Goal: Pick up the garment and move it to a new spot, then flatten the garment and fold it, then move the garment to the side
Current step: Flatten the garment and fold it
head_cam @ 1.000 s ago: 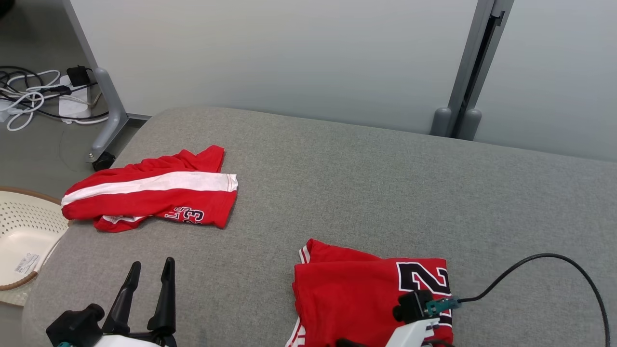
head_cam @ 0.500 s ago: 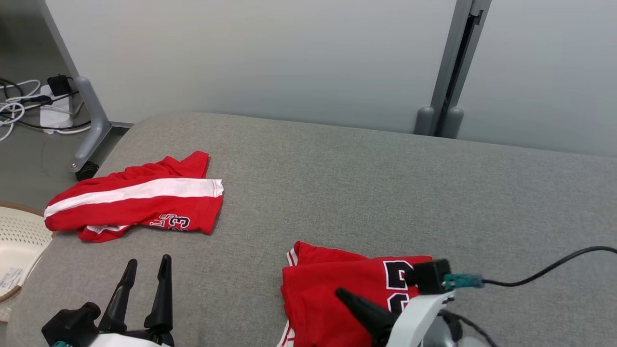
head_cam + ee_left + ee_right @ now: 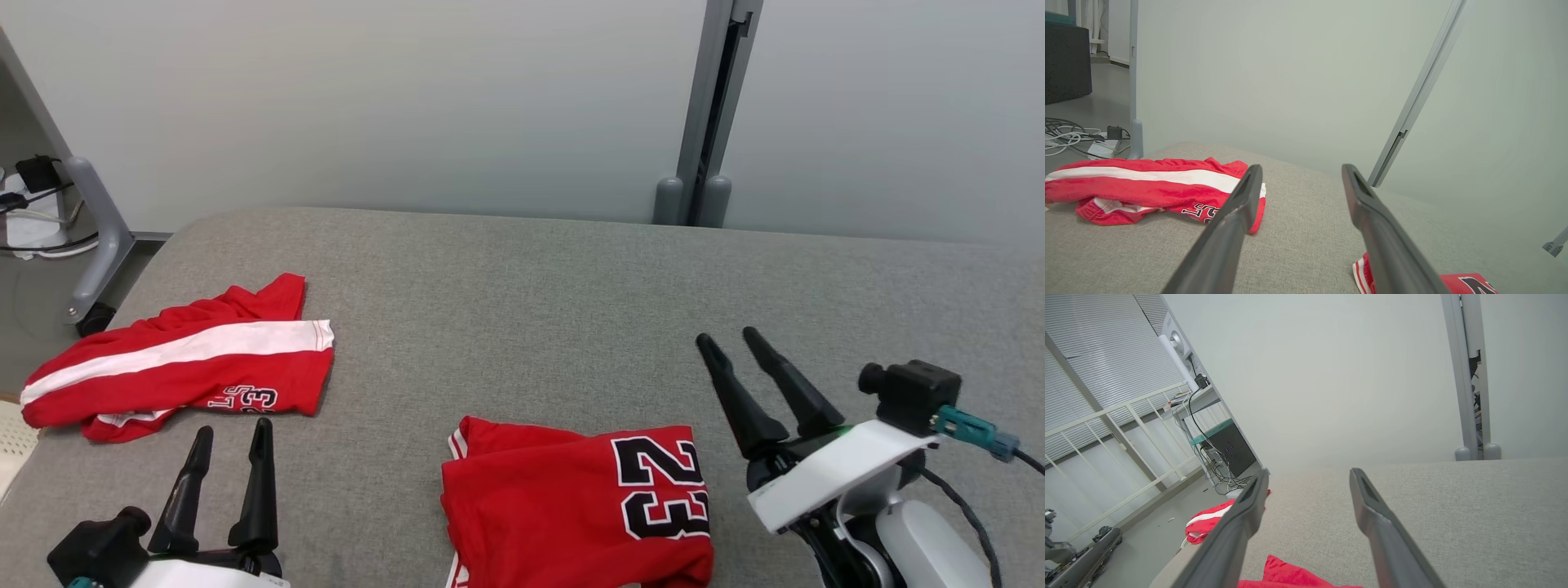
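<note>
1. My left gripper [image 3: 233,427] and right gripper [image 3: 726,336] both have fingers spread wide, holding nothing.
2. The folded red jersey with a black 23 [image 3: 571,498] lies on the grey cloth top [image 3: 522,286] between them, nearer my right fingers.
3. Red shorts with a white stripe [image 3: 180,367] lie past my left fingers.
4. The jersey's near edge is cut off.

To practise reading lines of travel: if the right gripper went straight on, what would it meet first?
Likely the pale wall; the right gripper points over the bare grey surface. Depth is unclear.
</note>
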